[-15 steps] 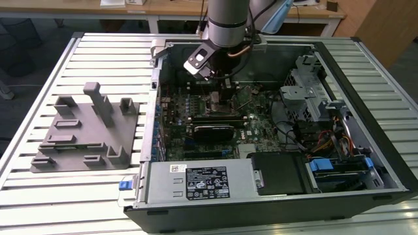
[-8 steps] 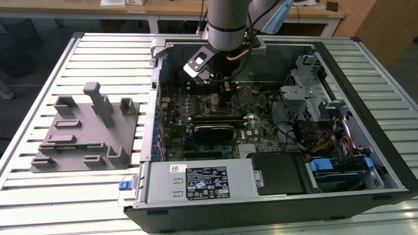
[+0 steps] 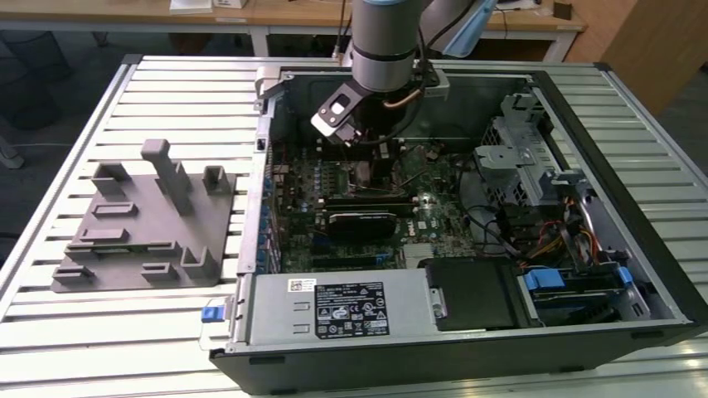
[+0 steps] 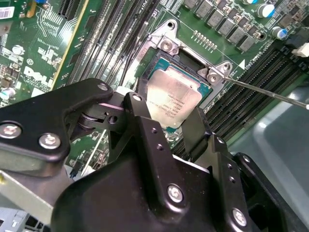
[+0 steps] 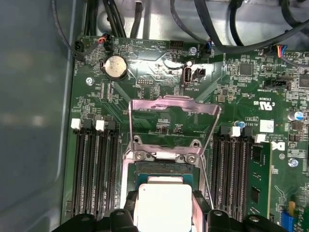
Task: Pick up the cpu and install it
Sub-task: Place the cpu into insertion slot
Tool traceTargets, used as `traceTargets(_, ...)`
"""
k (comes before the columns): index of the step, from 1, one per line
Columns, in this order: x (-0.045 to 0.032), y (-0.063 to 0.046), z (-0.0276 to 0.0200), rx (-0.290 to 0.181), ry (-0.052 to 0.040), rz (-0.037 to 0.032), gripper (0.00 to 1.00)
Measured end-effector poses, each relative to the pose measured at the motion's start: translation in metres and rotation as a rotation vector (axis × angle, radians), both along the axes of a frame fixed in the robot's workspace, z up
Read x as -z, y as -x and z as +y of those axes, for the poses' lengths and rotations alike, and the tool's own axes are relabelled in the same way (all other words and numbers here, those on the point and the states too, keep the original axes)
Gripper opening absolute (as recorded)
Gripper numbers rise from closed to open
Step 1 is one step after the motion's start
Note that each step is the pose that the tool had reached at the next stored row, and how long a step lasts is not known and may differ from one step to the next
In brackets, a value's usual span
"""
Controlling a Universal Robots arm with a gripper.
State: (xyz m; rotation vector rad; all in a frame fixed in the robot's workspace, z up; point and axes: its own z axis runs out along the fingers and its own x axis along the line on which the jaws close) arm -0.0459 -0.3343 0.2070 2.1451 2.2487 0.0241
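Bright even light, glare on cpu (image 5: 164, 205)

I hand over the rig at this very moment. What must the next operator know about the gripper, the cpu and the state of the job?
Gripper: inside the computer case, fingers shut on two sides of the cpu.
Cpu: at the socket; I cannot tell whether it is fully seated.
Done: the cpu is picked up and brought to the socket.
Left: the cpu is not released; the load plate stands raised.
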Motion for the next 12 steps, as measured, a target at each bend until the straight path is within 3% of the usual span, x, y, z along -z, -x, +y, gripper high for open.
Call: traceTargets(12, 0.0076, -0.0005, 0.0001, 0.016, 0.0001, 0.0, 0.53)
